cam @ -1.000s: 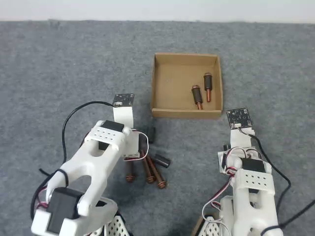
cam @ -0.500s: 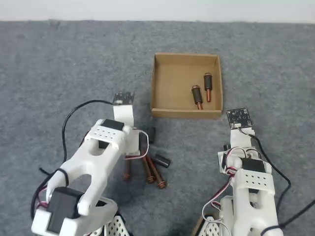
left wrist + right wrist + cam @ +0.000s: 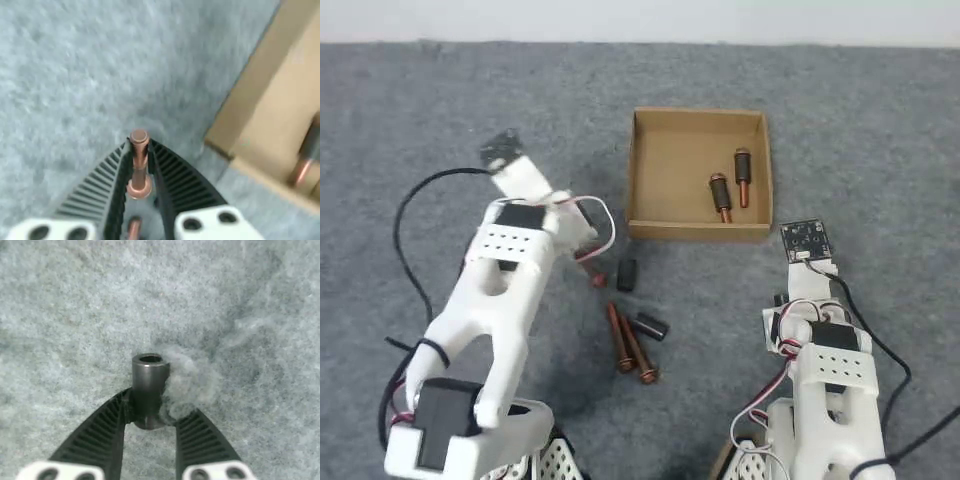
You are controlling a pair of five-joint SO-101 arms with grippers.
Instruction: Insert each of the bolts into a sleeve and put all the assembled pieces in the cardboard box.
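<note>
L end effector clamped on bolt along shank, near box; R end effector pinches sleeve at base, bore exposed; both prob. rigid, light, slick metal; grip firmly.

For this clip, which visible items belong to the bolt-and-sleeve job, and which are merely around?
Job: bolt in left gripper; sleeve in right gripper; two loose bolts; two loose sleeves; cardboard box; two assembled pieces inside it.
Merely around: grey carpet; pale wall behind.
</note>
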